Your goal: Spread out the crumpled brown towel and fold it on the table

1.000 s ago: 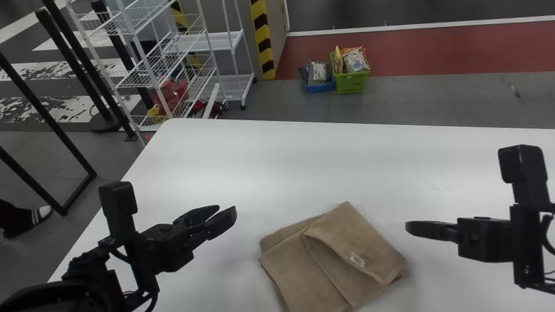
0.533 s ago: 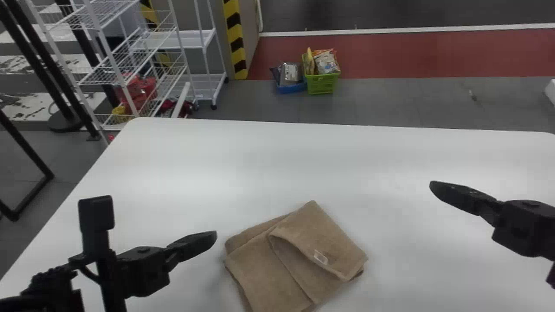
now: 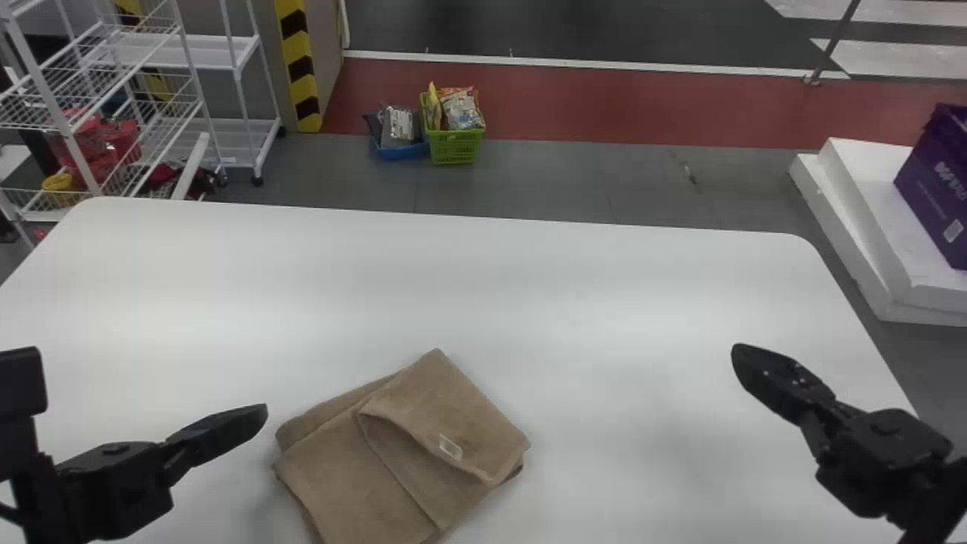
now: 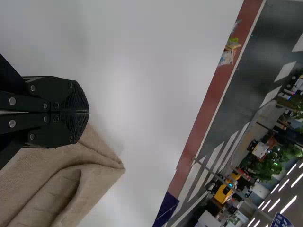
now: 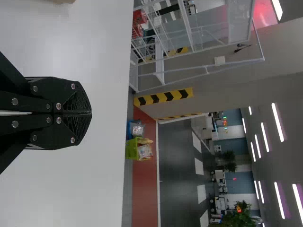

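Towel [image 3: 396, 461] lay loosely folded on table [image 3: 589, 302], top flap [image 3: 446, 412] skewed; left pincer [image 3: 263, 412] and right pincer [image 3: 736, 350] closed, empty. Folding judged underway; next move called for squaring flap.

The towel [image 3: 446, 408] lies on the table [image 3: 604, 287], a rack [image 3: 242, 136] behind left, a basket [image 3: 455, 147] behind.
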Controlling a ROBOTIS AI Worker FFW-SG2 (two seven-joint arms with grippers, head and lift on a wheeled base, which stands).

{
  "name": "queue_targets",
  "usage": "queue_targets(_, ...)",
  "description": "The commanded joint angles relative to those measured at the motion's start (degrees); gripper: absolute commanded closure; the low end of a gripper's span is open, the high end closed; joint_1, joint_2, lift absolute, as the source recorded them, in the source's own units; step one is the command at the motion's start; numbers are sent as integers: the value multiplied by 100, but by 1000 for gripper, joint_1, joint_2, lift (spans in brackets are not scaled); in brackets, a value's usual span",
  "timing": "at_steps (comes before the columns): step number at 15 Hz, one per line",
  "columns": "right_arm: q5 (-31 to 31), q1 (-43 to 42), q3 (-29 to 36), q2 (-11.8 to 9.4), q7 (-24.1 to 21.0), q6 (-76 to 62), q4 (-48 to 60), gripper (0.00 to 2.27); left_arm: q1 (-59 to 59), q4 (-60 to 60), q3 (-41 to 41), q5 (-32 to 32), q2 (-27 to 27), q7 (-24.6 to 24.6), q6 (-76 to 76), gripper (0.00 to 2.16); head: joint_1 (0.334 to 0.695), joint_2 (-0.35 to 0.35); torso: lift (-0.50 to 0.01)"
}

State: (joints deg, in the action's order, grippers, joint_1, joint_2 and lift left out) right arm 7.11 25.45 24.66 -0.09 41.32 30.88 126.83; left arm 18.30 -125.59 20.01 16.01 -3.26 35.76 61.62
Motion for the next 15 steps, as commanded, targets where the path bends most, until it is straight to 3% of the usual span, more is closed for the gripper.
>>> queue_targets(1,-87,513,-207,14,70,-86,140,1298,95,-18,187,87,45,54,-84,1254,695,-87,-127)
queue_targets(4,-605,1093,-867,14,26,-191,422,1301,323,-45,425,254,124,169,-277,1254,695,-35,-127)
queue_targets(8,-605,1427,-946,14,34,-139,729,1301,341,8,240,218,142,300,-418,1254,695,39,-127)
queue_targets(9,-605,1454,-972,14,34,-139,764,1301,332,25,126,157,142,327,-593,1332,695,37,-127)
queue_targets(11,-605,1445,-981,14,43,-139,782,1301,262,122,-32,95,133,388,-716,1723,695,31,-127)
queue_targets(14,-605,1445,-946,14,61,-139,764,1301,182,210,-199,87,133,661,-734,1744,695,2,-127)
queue_targets(15,-605,1445,-937,14,61,-139,756,1301,174,245,-234,51,124,810,-734,1943,695,-6,-127)
